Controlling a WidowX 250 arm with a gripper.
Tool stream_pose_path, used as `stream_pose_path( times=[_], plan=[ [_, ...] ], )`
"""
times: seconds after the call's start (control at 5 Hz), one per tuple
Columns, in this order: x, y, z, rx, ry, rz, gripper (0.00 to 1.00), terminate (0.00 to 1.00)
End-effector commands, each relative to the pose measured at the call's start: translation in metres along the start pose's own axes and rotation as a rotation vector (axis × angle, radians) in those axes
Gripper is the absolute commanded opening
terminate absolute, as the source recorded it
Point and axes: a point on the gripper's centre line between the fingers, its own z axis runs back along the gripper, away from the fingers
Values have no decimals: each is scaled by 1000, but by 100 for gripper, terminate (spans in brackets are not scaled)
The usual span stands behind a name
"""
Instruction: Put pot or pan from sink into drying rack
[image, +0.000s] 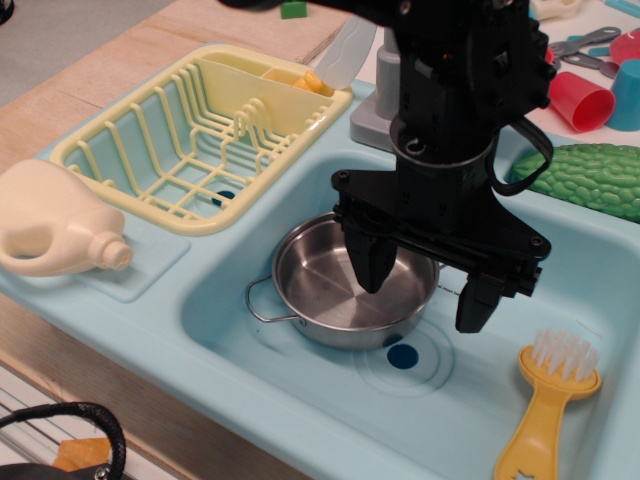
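The steel pot (345, 290) sits upright in the light-blue sink (250, 330), just left of the basin's middle, empty, its bright rim all in sight apart from the stretch behind the black finger. A wire loop handle pokes out at nine o'clock with bare blue floor around it. At the pot's five o'clock, just beside its base, is the dark drain hole (402, 356) in its rings.

Over the pot hangs the black gripper (423, 287), jaws spread wide and holding nothing. One finger (368, 262) is over the bowl near its centre; the other (474, 300) hangs outside the rim at three o'clock, so the pot's right wall shows between them. The outer tip is clear of the metal; whether the other touches it, I cannot tell.

Room to move: open floor runs toward six and seven o'clock. At four o'clock a yellow brush (545, 410) lies against the sink's right side, white bristles up.

At eleven o'clock, past the sink's upper edge, is the pale yellow drying rack (190, 140), its slatted bay open, something yellow in its small far compartment. A cream bottle (55, 232) lies on the ledge at nine o'clock. A bumpy green object (590, 180) rests at the two o'clock edge, red and blue cups (595, 100) behind it.
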Motion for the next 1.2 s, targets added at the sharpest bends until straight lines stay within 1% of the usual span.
stream_pose_path(
  times=[0.0, 0.2, 0.4, 0.6, 1.0],
  plan=[
    [0, 0, 0, 0, 0, 0, 100, 0],
    [-3, 3, -14, -25, 1, 9, 100, 0],
    [-3, 5, -22, -43, 8, 7, 100, 0],
    [-3, 7, -33, -69, 10, 31, 0, 0],
    [-6, 8, -41, -96, 13, 32, 0, 0]
  ],
)
